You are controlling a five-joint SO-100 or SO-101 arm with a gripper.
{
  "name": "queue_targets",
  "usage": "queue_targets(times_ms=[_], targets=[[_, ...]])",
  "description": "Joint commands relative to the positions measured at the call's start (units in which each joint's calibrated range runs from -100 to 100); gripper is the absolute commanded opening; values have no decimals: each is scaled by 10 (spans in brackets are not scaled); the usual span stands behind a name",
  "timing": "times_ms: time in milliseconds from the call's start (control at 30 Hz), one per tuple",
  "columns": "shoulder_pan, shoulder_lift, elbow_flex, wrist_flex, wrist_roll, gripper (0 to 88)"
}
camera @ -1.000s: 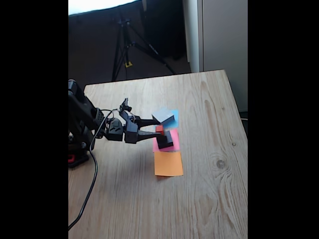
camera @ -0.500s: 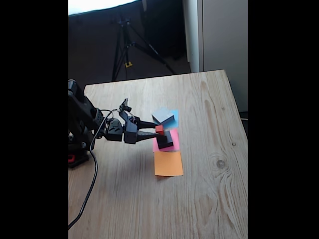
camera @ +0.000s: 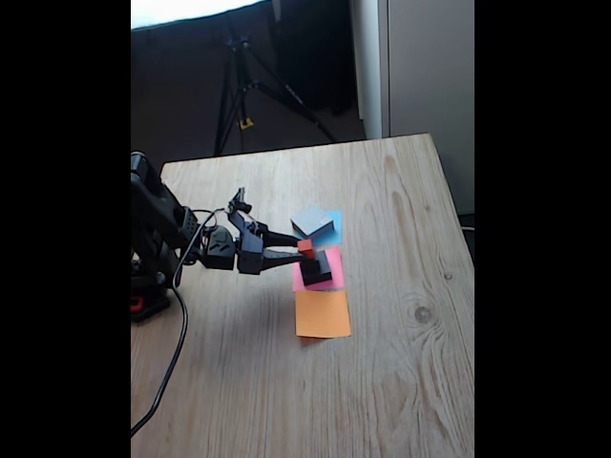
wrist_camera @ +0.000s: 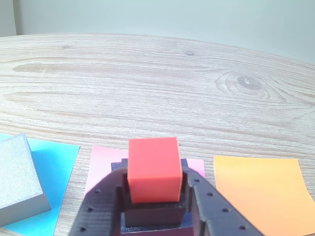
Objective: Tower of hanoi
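Fixed and wrist views of a Tower of Hanoi move in progress. The tool [wrist_camera: 153, 196] is closed on the tiny red cube [wrist_camera: 153, 169], its two black fingers pressing the cube's left and right faces in the wrist view. The red cube sits on or just above the black blocks [wrist_camera: 152, 216], which stand on the pink paper square [wrist_camera: 101, 162]; whether the cube rests fully on them or is barely lifted cannot be told. In the fixed view the tool [camera: 304, 250] reaches in from the left over the pink square [camera: 334, 272], with the red cube [camera: 305, 247] at its tips and a black block [camera: 317, 268] beneath.

Over the last second the tips have drawn together around the red cube, and the cube now appears slightly clearer of the arm than before; the arm itself has hardly shifted. This suggests the grasp has just been completed and the lift is about to begin.

The large flat grey block [wrist_camera: 17, 179] lies on the blue paper square [wrist_camera: 54, 162] to the left in the wrist view; in the fixed view the grey block [camera: 312, 222] lies beyond the pink square. The orange paper square [wrist_camera: 261, 189] is bare, on the wooden table [wrist_camera: 147, 78]
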Motion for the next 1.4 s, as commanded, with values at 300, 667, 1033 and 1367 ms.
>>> queue_targets(times_ms=[300, 667, 1033, 1367], targets=[[-8, -61, -1, 15, 9, 43], [-11, -244, -187, 397, -28, 41], [-23, -326, -591, 974, -53, 37], [-89, -333, -897, 1290, -72, 34]])
